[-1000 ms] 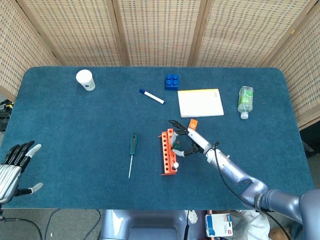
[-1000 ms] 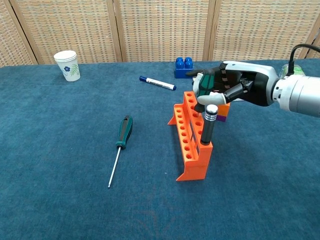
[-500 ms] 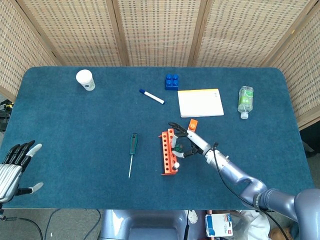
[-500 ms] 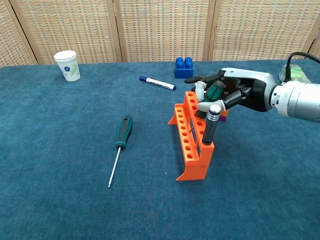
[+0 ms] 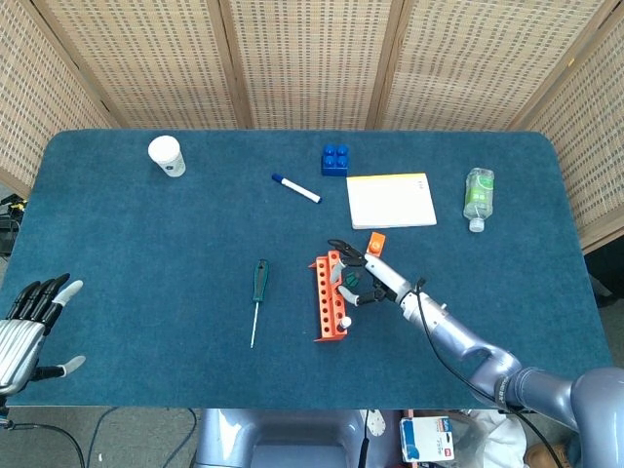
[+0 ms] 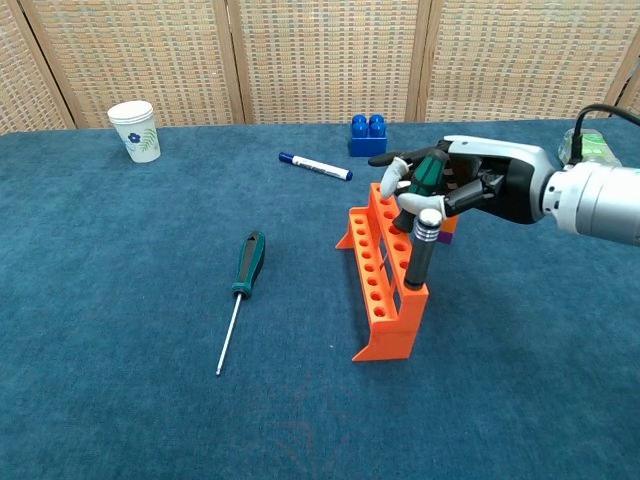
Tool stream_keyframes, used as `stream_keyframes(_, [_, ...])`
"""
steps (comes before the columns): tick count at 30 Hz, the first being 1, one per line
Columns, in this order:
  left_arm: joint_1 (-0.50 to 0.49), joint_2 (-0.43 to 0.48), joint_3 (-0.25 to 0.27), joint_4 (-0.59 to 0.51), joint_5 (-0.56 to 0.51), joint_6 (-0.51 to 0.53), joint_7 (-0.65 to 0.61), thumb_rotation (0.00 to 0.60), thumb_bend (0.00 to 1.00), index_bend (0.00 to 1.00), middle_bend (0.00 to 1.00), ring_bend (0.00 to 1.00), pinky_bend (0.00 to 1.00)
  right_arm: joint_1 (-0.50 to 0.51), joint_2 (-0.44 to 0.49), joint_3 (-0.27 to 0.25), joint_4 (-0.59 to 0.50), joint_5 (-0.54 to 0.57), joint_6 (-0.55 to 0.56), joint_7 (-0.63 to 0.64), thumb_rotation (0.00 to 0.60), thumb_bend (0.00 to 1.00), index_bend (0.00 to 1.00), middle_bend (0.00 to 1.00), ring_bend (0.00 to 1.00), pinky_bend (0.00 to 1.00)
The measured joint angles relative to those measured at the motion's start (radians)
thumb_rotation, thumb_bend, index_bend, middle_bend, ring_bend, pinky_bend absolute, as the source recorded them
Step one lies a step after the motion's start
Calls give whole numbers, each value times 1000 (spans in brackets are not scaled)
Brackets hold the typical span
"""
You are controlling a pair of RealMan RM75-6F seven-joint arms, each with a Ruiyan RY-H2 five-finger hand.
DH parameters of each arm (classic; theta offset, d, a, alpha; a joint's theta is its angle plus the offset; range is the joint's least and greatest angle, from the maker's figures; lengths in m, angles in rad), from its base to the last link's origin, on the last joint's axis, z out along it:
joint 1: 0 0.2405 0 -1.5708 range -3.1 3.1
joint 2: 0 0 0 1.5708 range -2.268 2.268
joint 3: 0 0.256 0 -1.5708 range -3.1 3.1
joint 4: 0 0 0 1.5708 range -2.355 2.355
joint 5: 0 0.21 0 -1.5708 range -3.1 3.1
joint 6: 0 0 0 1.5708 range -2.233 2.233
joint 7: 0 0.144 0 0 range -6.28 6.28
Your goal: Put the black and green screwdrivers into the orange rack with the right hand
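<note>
The orange rack (image 6: 388, 338) (image 5: 323, 292) stands upright at table centre. A black-handled screwdriver (image 6: 419, 255) with a silver cap stands in a slot at its near end. My right hand (image 6: 478, 181) (image 5: 361, 277) hovers over the rack's far end and grips a green-handled screwdriver (image 6: 431, 172), whose shaft is hidden behind the fingers and the rack. A second green and black screwdriver (image 6: 246, 270) (image 5: 258, 286) lies flat on the cloth left of the rack. My left hand (image 5: 29, 314) rests open at the near left table edge.
A paper cup (image 5: 167, 155) stands far left. A blue marker (image 5: 295, 188), a blue block (image 5: 335, 159), a white notepad (image 5: 391, 200) and a clear bottle (image 5: 479, 195) lie along the back. A small orange toy block sits just behind the rack.
My right hand has stayed almost in place, and the green handle has turned in its fingers to stand more upright. The left hand and the lying screwdriver have not moved.
</note>
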Motion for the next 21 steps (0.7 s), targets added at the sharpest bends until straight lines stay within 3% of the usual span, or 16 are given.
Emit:
stream_keyframes(9, [2,1,2,0,5,7,-3,600,0,0,0,0,0,7,23,5,-42,4,-2,-62,600,455,436,0,0,0])
stream_keyframes(21, [6,8,4,3,14,18,-21,600,0,0,0,0,0,49,116,52,-198,75,-97,-200,600,455,401,0,0,0])
